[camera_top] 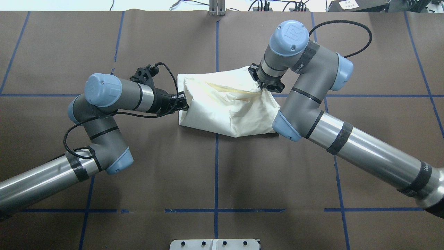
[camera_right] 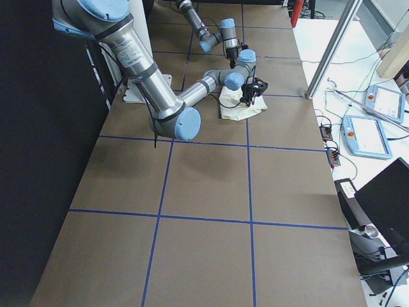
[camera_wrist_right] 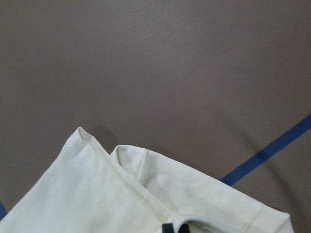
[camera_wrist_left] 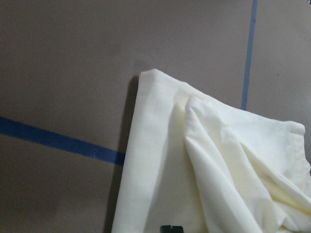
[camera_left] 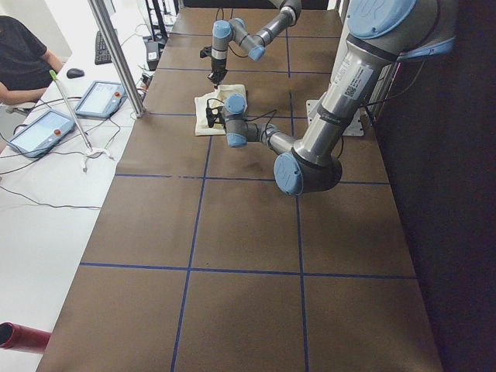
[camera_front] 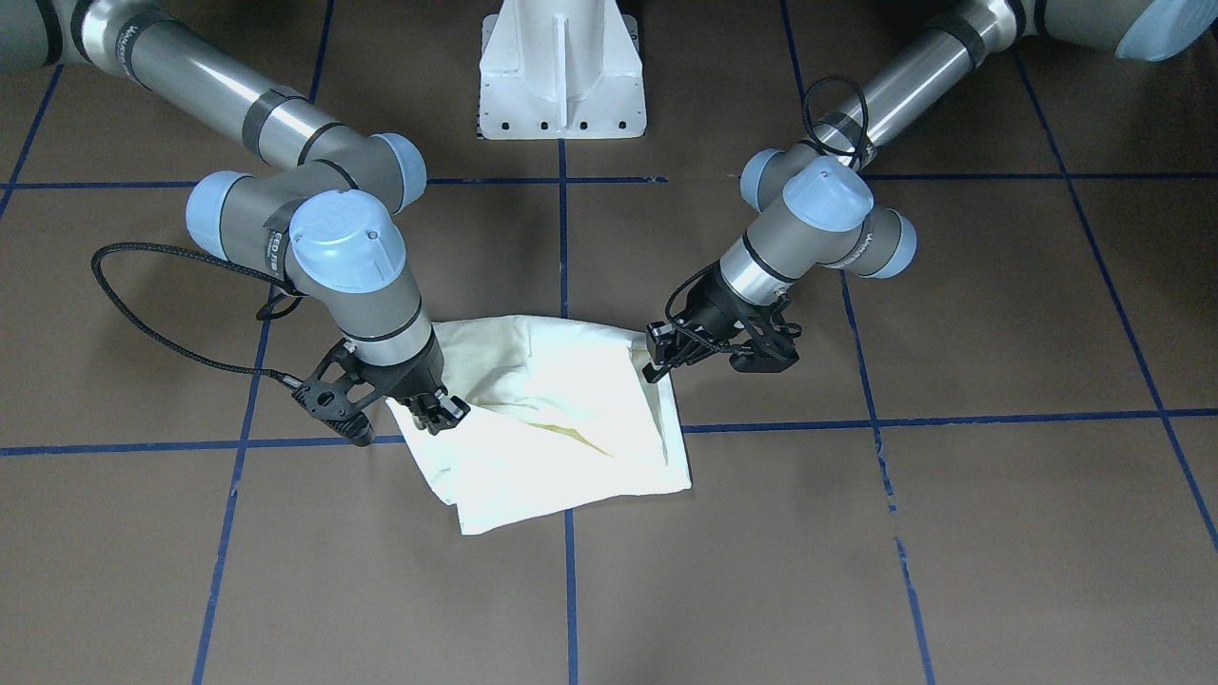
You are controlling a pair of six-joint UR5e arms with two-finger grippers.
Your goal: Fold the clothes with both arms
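A cream-white cloth [camera_top: 229, 107] lies loosely folded on the brown table, near the middle blue line; it also shows in the front-facing view [camera_front: 561, 428]. My left gripper [camera_top: 182, 104] lies low at the cloth's left edge and looks shut on it; in the front-facing view it [camera_front: 657, 366] is at the cloth's right corner. My right gripper [camera_top: 262, 86] points down onto the cloth's far right part and looks shut on a pinch of it, with creases running from it; it also shows in the front-facing view [camera_front: 440, 415]. Both wrist views show folded cloth layers [camera_wrist_left: 204, 165] [camera_wrist_right: 146, 194].
The white pedestal base [camera_front: 561, 76] stands at the robot's side of the table. Blue tape lines [camera_top: 216, 166] grid the brown surface. Beside the table a metal pole [camera_left: 116, 54] and two tablets [camera_left: 97, 99] show in the left view.
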